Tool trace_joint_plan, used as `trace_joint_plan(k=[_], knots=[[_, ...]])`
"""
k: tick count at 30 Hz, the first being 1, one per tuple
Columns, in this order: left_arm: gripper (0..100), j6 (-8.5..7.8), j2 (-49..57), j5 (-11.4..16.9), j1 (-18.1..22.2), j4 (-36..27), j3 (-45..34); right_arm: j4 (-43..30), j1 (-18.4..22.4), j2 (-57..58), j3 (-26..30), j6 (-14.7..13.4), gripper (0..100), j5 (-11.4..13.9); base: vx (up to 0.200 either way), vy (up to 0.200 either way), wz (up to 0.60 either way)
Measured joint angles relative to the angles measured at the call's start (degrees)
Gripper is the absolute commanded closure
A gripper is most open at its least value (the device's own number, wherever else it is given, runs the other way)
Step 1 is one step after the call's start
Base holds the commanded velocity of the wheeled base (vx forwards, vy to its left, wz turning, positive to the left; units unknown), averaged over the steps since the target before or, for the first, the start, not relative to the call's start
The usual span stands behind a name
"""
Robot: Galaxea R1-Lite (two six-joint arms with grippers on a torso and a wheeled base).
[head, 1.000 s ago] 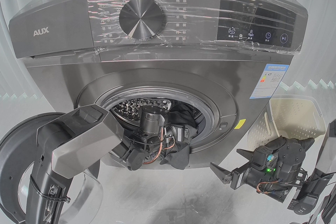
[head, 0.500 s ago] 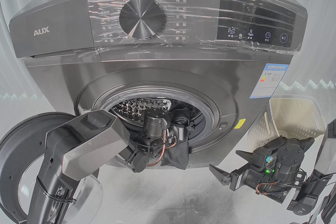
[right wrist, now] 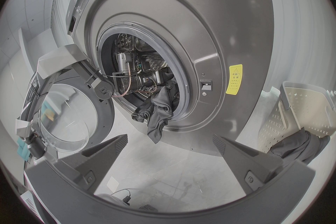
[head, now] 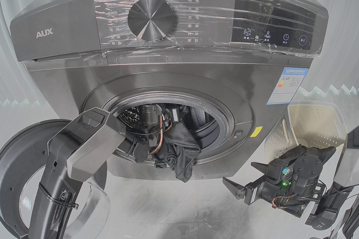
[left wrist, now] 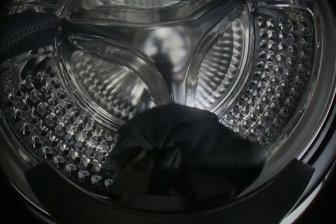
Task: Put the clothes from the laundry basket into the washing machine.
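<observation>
The grey washing machine point(head: 187, 75) stands with its round door point(head: 15, 161) swung open to the left. My left gripper point(head: 172, 118) is inside the drum point(left wrist: 157, 42), shut on a dark garment point(head: 179, 150). The cloth bunches in front of the gripper point(left wrist: 164, 156), and its tail hangs out over the door rim point(right wrist: 157, 112). My right gripper point(head: 239, 174) hovers open and holds nothing, low over the floor right of the opening, in front of the cream laundry basket point(head: 318, 120). A second dark garment point(right wrist: 297, 146) lies over the basket's edge.
The open door with its glass bowl point(right wrist: 66, 116) stands left of the drum opening, beside my left arm. Bare light floor point(head: 179, 206) stretches in front of the machine. The basket point(right wrist: 308, 105) stands against the machine's right side.
My left arm has pushed up and deeper into the drum, taking the garment along; the cloth now drapes wider over the rim. The right gripper has barely moved.
</observation>
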State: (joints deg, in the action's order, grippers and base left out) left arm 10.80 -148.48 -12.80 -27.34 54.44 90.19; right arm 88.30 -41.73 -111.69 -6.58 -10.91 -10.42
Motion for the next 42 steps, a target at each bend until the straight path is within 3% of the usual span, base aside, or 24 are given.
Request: trace_joint_plan(k=[9, 15, 23, 28, 30, 31, 35, 42], knots=[[0, 1.71, 0.6, 0.0, -0.3, 0.2, -2.1, 0.0, 0.0, -0.2, 0.0, 0.0, 0, 0.0, 0.000, 0.000, 0.00], [0, 1.67, 3.6, 1.0, -2.0, -1.1, -8.9, 0.0, 0.1, -0.2, 0.1, 0.0, 0, 0.0, 0.000, 0.000, 0.00], [0, 1.51, 7.0, 6.4, -6.1, -1.2, -17.0, 0.0, 0.1, -0.2, 0.1, 0.0, 0, 0.0, 0.000, 0.000, 0.00], [0, 1.23, 7.0, 6.8, -7.3, -1.3, -18.1, 0.0, 0.1, -0.2, 0.1, 0.0, 0, 0.0, 0.000, 0.000, 0.00], [0, 0.33, 6.6, 6.8, -7.3, -1.3, -18.1, 0.0, 0.1, -0.2, 0.1, 0.0, 0, 0.0, 0.000, 0.000, 0.00], [100, -0.21, 6.3, 6.8, -7.3, -1.2, -18.2, 0.0, 0.1, -0.2, 0.1, 0.0, 0, 0.0, 0.000, 0.000, 0.00], [100, -1.04, 5.5, 6.8, -7.1, -1.1, -18.8, 0.0, 0.1, -0.1, 0.0, 0.0, 0, 0.0, 0.000, 0.000, 0.00], [100, -0.88, 4.5, 6.3, -7.0, -0.2, -18.2, 0.0, 0.1, 0.1, 0.0, 0.0, 0, 0.0, 0.000, 0.000, 0.00]])
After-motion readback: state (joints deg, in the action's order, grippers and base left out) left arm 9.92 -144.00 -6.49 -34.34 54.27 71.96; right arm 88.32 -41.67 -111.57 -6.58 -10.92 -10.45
